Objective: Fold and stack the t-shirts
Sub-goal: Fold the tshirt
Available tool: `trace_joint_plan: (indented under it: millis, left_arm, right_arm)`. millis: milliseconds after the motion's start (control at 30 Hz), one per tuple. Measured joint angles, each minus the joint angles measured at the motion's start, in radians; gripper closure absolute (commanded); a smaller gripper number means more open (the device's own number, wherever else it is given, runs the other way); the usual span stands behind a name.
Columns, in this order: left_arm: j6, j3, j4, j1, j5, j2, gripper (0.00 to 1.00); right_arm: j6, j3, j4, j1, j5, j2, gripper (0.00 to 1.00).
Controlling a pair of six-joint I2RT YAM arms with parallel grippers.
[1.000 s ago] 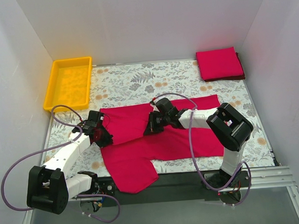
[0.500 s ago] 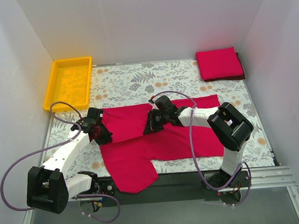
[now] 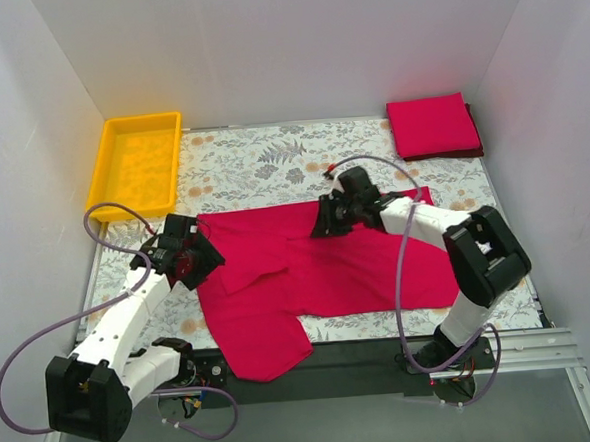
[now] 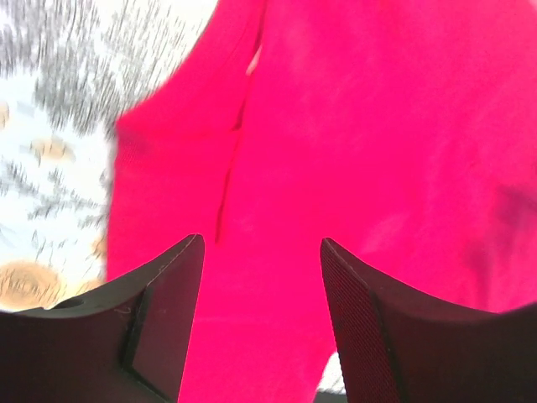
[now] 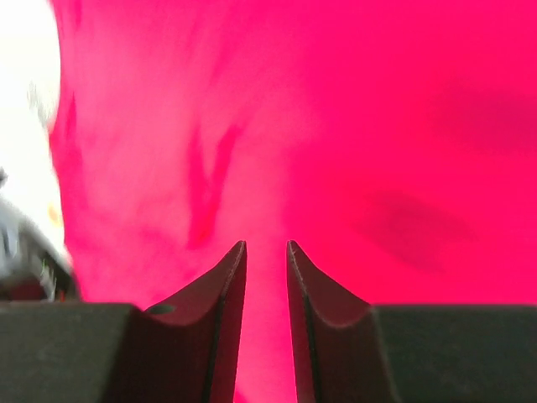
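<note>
The red t-shirt (image 3: 328,274) lies partly folded on the tabletop (image 3: 261,158), right under both grippers. Its far side is already folded in, so the robot seems to be partway through folding it.

The left gripper (image 4: 262,243) hangs over the shirt's left edge. Its jaws are wide apart, with nothing between them. The right gripper (image 5: 265,245) hangs over the shirt's far edge. Its jaws are only a little apart, and no cloth seems pinched there. Far beyond the right gripper, off to its right, sits the folded pile (image 3: 432,125) of red shirts.

Next, the robot likely needs to grab the other side of the shirt and bring it over the middle.

A second ago both grippers were pressed shut on the cloth. Now they have let go, and the right one has moved from the shirt's middle toward its far edge.
</note>
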Motion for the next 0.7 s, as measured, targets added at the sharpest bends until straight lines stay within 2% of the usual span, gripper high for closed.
trace_joint_plan:
  millis: [100,133,367,500,700]
  left_arm:
    - [0.000,0.063,0.050,0.005,-0.040,0.051,0.48]
    - [0.001,0.089,0.071,0.011,-0.050,0.088,0.53]
    - [0.042,0.285,0.257,0.071,-0.084,0.471,0.76]
    - [0.068,0.389,0.311,0.113,-0.091,0.649,0.80]
    - [0.081,0.473,0.336,0.161,-0.087,0.826,0.82]
  right_arm:
    - [-0.074,0.000,-0.003,-0.152,0.031,-0.075,0.68]
    - [-0.097,0.000,-0.002,-0.204,0.040,-0.092,0.68]
    - [-0.185,0.006,0.000,-0.495,0.074,-0.077,0.70]
    - [-0.196,0.042,0.006,-0.610,0.053,0.008,0.71]
    - [-0.195,0.084,0.038,-0.714,0.030,0.151,0.72]
